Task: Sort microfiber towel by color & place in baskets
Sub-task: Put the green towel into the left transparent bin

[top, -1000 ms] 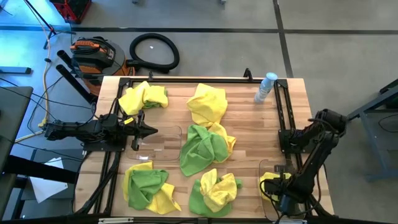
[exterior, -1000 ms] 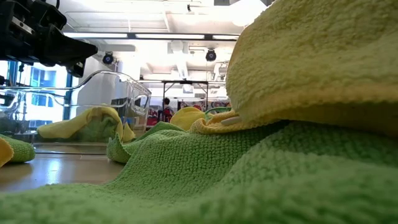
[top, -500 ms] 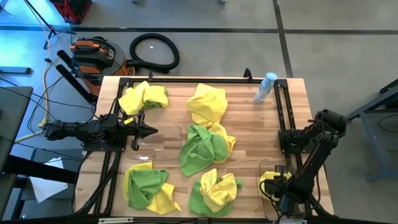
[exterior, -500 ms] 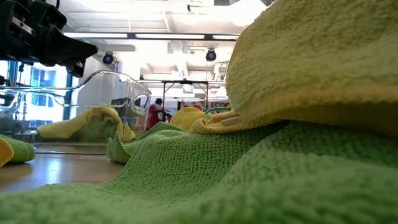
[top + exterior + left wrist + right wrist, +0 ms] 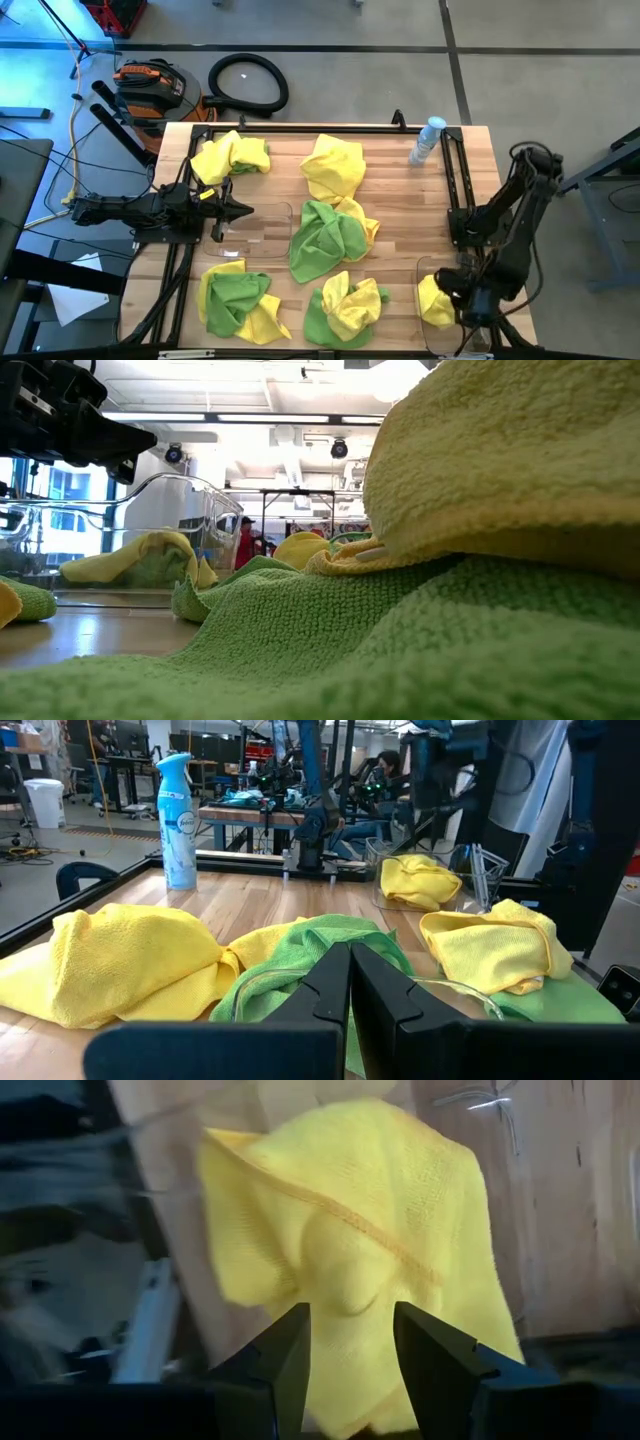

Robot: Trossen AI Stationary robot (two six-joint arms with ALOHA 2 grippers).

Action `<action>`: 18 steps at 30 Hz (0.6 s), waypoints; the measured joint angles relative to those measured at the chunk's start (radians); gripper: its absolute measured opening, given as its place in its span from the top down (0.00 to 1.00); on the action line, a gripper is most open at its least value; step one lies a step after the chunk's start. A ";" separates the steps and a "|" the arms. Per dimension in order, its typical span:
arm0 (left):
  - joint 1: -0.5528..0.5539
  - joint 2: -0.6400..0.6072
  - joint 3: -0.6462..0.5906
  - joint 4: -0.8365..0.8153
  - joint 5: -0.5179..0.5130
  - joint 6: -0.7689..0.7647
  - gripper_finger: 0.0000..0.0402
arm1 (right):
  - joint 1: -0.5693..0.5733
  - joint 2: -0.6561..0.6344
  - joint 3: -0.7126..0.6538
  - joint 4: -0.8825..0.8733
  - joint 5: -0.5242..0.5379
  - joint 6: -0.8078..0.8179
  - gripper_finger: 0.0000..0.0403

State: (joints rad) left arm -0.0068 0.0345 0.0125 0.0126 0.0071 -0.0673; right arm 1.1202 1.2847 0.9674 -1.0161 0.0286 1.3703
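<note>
The right claw [image 5: 350,1345] has lifted, parted, off the yellow towel [image 5: 434,300] (bottle [image 5: 178,820] reads Febreze); left claw [image 5: 349,982] closed.

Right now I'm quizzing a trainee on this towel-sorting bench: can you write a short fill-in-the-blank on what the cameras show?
1. The towel lying in the right basket is ____ in colour.
2. The right gripper hangs over that towel with its jaws ____.
3. The left gripper, above the left basket, has its jaws ____.
4. The spray bottle stands near the table's far ____ corner.

Missing words: yellow; open; shut; right
</note>
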 joint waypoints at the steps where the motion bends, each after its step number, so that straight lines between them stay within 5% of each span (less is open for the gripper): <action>1: 0.000 0.000 0.000 0.000 0.000 0.000 1.00 | 0.000 -0.022 0.000 0.000 -0.003 0.013 0.65; 7: 0.000 0.000 0.000 0.000 0.000 0.000 1.00 | 0.000 -0.130 0.000 -0.005 0.108 0.128 0.65; 18: 0.000 0.000 0.000 0.000 0.000 0.000 1.00 | -0.071 -0.159 0.001 -0.019 0.608 0.304 0.69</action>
State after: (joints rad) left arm -0.0071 0.0345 0.0128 0.0124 0.0071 -0.0673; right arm 1.0494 1.1259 0.9680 -1.0353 0.6364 1.6742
